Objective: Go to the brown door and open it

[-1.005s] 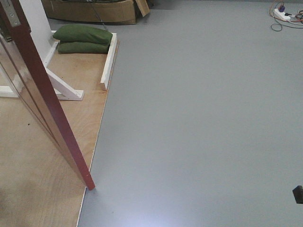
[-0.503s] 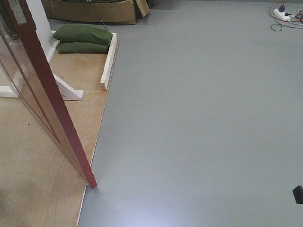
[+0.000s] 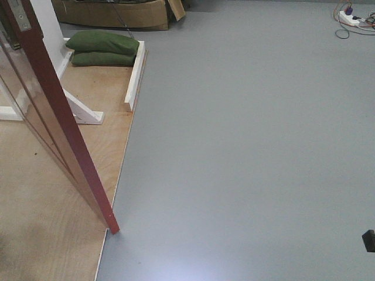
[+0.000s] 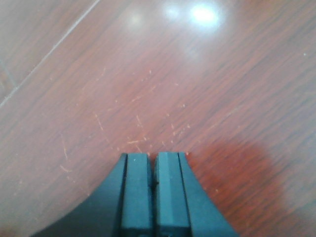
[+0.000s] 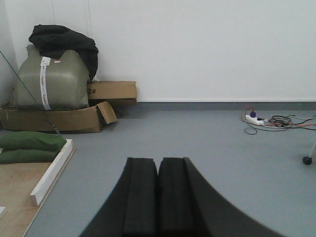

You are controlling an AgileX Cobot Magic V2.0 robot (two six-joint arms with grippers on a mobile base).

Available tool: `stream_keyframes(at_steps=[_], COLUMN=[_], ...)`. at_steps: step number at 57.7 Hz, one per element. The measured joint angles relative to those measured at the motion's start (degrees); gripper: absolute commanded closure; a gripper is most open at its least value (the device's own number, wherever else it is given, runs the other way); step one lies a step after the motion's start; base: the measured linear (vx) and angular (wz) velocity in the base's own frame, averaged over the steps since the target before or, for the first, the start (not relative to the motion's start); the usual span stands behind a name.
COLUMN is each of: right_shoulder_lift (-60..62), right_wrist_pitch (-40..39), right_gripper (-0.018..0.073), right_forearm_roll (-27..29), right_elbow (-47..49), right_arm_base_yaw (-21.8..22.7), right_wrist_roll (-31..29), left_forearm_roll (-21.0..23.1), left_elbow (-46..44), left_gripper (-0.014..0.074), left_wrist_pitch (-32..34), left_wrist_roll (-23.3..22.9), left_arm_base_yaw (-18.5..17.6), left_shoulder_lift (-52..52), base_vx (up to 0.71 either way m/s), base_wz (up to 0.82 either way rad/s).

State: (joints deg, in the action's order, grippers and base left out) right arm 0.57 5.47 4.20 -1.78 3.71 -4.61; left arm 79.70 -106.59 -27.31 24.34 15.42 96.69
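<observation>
The brown door (image 3: 64, 146) stands swung open at the left of the front view, edge-on, its bottom corner at the seam between plywood and grey floor. A metal plate (image 3: 19, 14) shows on its edge at the top. The handle is out of view. In the left wrist view the glossy reddish-brown door face (image 4: 163, 84) fills the frame. My left gripper (image 4: 153, 157) is shut and empty, its tips right at the door face. My right gripper (image 5: 158, 162) is shut and empty, held above the grey floor away from the door.
White wooden braces (image 3: 82, 111) and a white rail (image 3: 136, 76) sit on the plywood platform (image 3: 41, 222). Green sandbags (image 3: 102, 48) and cardboard boxes (image 5: 106, 96) lie behind. A power strip with cables (image 5: 259, 120) is at the far right. A castor wheel (image 5: 307, 160) is at the right edge.
The door's bottom corner has shifted slightly to the right over the last second, then held. Nothing else has moved.
</observation>
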Motion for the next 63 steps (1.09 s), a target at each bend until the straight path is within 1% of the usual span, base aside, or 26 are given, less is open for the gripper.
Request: stream_keyframes(at_steps=[40, 63], right_shoulder_lift=[0.00, 0.00], right_wrist_pitch=[0.00, 0.00], right_gripper=[0.0559, 0.0559], right_forearm_roll=[0.00, 0.00], right_elbow=[0.00, 0.00], right_arm_base_yaw=[0.00, 0.00], right_wrist_roll=[0.00, 0.00], left_forearm_roll=[0.00, 0.00], left_elbow=[0.00, 0.00], left_gripper=[0.0600, 0.0600], left_wrist_pitch=[0.19, 0.78], left_wrist_roll=[0.00, 0.00], left_arm_base_yaw=[-0.11, -0.11], left_shoulder_lift=[0.00, 0.00], base_vx=[0.01, 0.07], base_wz=[0.00, 0.01])
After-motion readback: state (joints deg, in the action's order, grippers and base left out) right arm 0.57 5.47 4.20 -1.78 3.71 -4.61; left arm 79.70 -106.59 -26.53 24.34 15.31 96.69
